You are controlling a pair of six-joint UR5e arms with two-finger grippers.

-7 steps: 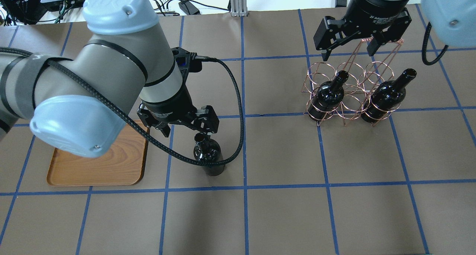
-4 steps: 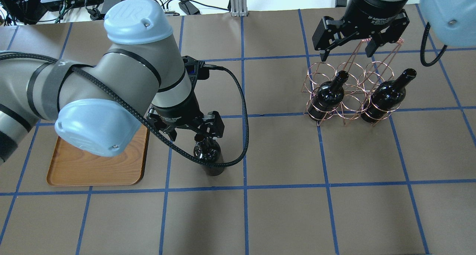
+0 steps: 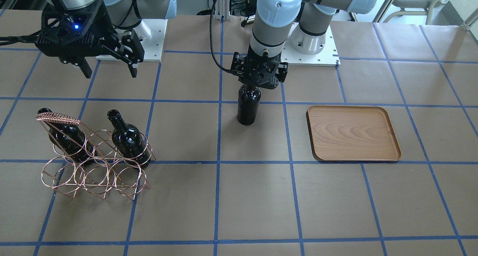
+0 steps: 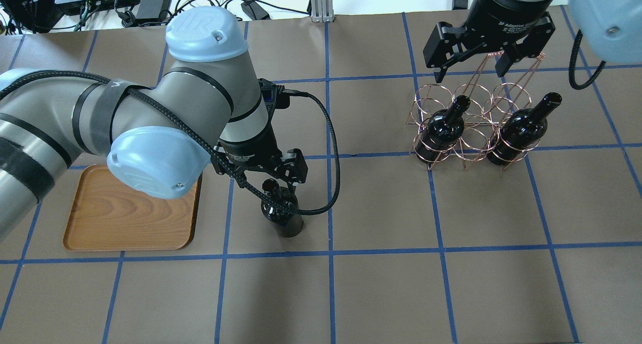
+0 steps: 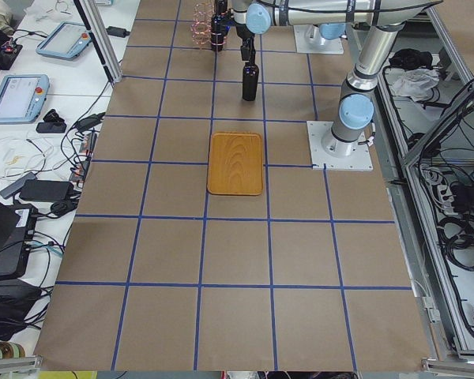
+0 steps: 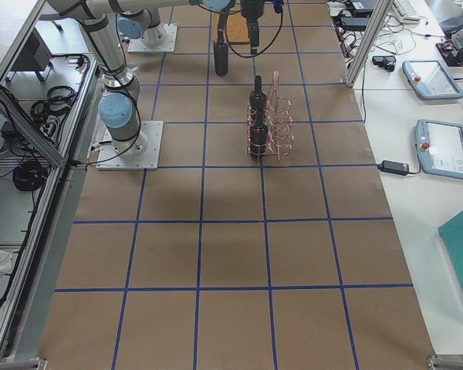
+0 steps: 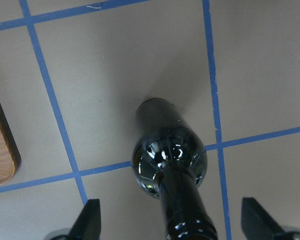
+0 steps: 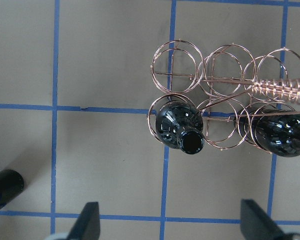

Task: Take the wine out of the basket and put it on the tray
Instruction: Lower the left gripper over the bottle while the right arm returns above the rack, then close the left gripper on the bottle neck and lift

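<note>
One wine bottle (image 4: 282,211) stands upright on the table, right of the wooden tray (image 4: 125,218). My left gripper (image 4: 268,176) is open, with its fingers (image 7: 90,222) wide on both sides of the bottle's neck (image 7: 182,210), not touching it. It also shows in the front view (image 3: 257,85), over the bottle (image 3: 248,108). Two more bottles (image 4: 441,131) (image 4: 516,131) lean in the copper wire basket (image 4: 471,91). My right gripper (image 4: 470,70) is open and empty, above the basket's handle.
The tray (image 3: 353,133) holds nothing. In the right wrist view the basket (image 8: 280,90) holds both bottles (image 8: 182,130) in its lower rings. Blue tape lines grid the brown table. Cables and devices lie beyond the far edge.
My left arm has moved down, its open gripper still over the standing bottle's neck. The bottle, the basket and the right gripper have not moved.
</note>
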